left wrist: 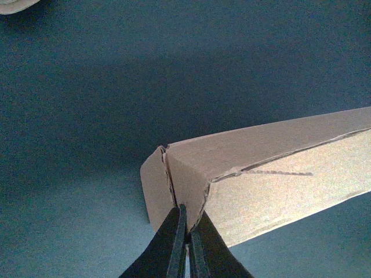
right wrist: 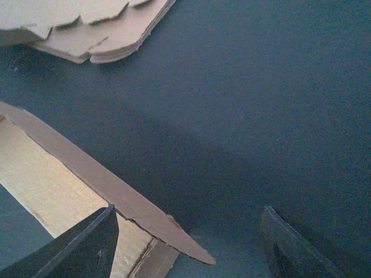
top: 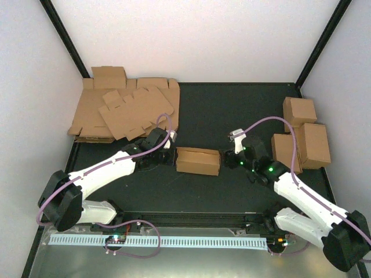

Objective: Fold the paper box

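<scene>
Top external view: paper box (top: 197, 161) sits mid-table, left gripper (top: 171, 155) at its 9 o'clock end pinched tight on an end flap, probably bracing it, while right gripper (top: 228, 158) at 3 o'clock gapes wide, gripping nothing.

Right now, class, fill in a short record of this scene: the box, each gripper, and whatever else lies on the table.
paper box: mid-table between the grippers, partly formed, right end open
left gripper: shut on the box's left end flap
right gripper: open at the box's right end, flap edge between its fingers
flat blanks: heaped at far left
folded boxes: grouped at far right
</scene>
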Action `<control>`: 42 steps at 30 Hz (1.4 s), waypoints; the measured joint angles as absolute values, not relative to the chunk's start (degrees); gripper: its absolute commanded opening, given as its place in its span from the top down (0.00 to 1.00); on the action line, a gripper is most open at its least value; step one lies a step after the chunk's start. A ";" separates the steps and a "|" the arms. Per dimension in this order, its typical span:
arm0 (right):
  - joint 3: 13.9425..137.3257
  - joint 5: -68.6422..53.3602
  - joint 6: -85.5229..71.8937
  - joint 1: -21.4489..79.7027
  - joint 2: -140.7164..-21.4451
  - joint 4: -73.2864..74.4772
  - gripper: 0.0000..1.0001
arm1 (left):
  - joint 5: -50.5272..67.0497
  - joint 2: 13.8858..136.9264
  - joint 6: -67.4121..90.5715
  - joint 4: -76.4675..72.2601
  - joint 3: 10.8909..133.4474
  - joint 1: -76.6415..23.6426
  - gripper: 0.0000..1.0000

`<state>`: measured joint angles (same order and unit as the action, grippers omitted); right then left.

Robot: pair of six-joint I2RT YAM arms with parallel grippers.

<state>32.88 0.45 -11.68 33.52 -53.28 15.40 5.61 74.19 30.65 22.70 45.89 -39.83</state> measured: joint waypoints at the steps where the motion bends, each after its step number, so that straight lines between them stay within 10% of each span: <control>1: 32.88 -0.01 -11.57 33.52 -54.06 15.18 0.32 | 5.61 74.19 30.65 22.68 45.89 -39.83 0.97; 18: 35.99 -8.16 -13.06 33.71 -61.78 17.43 0.68 | 5.61 74.17 30.65 22.31 45.60 -39.88 0.96; 27: 37.08 -9.19 -15.31 33.74 -62.19 20.45 0.51 | 5.61 74.11 30.68 22.15 45.47 -39.88 0.96; 42: 39.31 -7.68 -18.33 33.74 -62.89 24.95 0.70 | 5.61 73.87 30.89 21.17 44.80 -40.25 0.96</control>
